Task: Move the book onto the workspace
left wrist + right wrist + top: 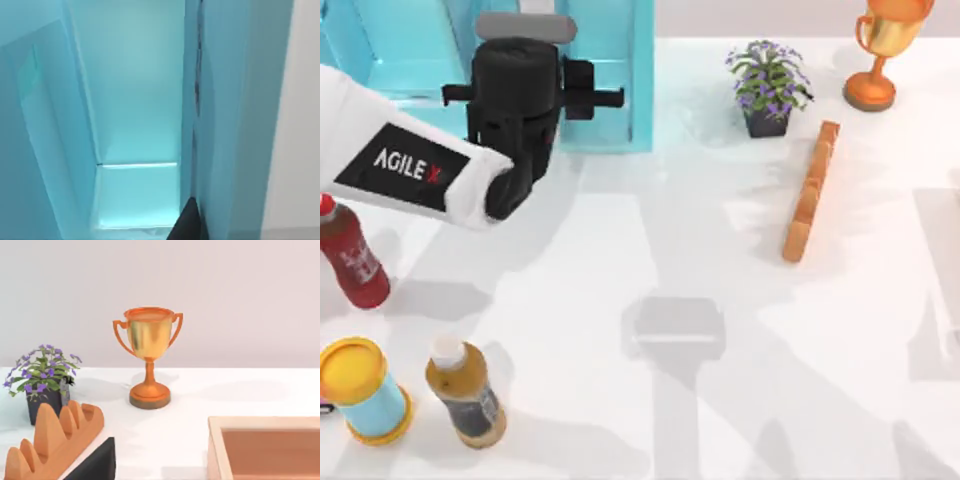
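Reaching with the left gripper [518, 50] into the light-blue shelf [620, 60] at the far left of the white table [620, 400]. Hanging right at the grey page edge of the book [520, 25], which is standing inside the shelf and not on the open tabletop. Looking from the left wrist along pale blue walls, with one dark tip low down; not telling whether this gripper is open, closed or gripping. Leaving a red bottle [350, 255], a brown bottle [465, 395] and a yellow-lidded can [360, 390] at the near left. Facing a trophy [149, 357], a potted plant [42, 382] and a wooden bar [55, 440] from the right wrist, with the right gripper's state impossible to tell.
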`<state>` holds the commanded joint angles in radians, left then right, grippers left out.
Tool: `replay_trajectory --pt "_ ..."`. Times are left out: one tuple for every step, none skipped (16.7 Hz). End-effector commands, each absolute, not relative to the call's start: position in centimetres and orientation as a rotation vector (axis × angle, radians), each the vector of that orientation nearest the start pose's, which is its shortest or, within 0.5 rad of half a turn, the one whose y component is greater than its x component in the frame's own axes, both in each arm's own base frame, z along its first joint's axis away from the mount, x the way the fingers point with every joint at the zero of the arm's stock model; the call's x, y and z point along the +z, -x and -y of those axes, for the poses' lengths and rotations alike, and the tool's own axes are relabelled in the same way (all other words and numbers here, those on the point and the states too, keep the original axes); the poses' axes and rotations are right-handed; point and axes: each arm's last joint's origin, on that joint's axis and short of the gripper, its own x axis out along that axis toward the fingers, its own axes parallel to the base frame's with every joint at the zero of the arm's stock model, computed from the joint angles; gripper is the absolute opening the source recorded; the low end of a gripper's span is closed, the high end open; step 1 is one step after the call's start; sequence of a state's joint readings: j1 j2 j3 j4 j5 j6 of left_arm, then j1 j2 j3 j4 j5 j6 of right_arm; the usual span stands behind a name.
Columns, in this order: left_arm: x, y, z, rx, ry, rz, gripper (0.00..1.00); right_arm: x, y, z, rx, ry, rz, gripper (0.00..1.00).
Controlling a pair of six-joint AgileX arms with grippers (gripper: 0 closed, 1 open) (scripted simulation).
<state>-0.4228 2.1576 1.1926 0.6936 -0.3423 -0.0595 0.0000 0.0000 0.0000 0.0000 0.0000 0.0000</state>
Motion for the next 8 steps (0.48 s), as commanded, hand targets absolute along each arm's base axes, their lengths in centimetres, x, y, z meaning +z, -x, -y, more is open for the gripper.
replay_trajectory --pt "14.2 -41.0 17.5 -0.047 -0.031 -0.258 0.0 16.0 -10.6 0.1 0.0 0.0 0.0 1.0" --pt "16.2 -40.0 17.6 -0.046 -0.026 -0.248 0.0 16.0 -10.6 0.1 0.0 0.0 0.0 1.0" --pt "18.5 -38.8 17.6 -0.045 -0.017 -0.231 0.0 16.0 -10.6 0.1 0.0 0.0 0.0 1.0" --pt "20.8 -37.4 17.6 -0.045 -0.005 -0.21 0.0 16.0 -10.6 0.1 0.0 0.0 0.0 1.0" --pt "23.0 -35.9 17.4 -0.046 0.007 -0.189 0.0 16.0 -10.6 0.1 0.0 0.0 0.0 1.0" --pt "25.1 -34.2 17.1 -0.047 0.018 -0.169 0.0 16.0 -10.6 0.1 0.0 0.0 0.0 1.0" --pt "26.8 -32.5 16.8 -0.049 0.026 -0.155 0.0 16.0 -10.6 0.1 0.0 0.0 0.0 1.0" --pt "28.1 -30.8 16.5 -0.051 0.031 -0.147 0.0 16.0 -10.6 0.1 0.0 0.0 0.0 1.0"
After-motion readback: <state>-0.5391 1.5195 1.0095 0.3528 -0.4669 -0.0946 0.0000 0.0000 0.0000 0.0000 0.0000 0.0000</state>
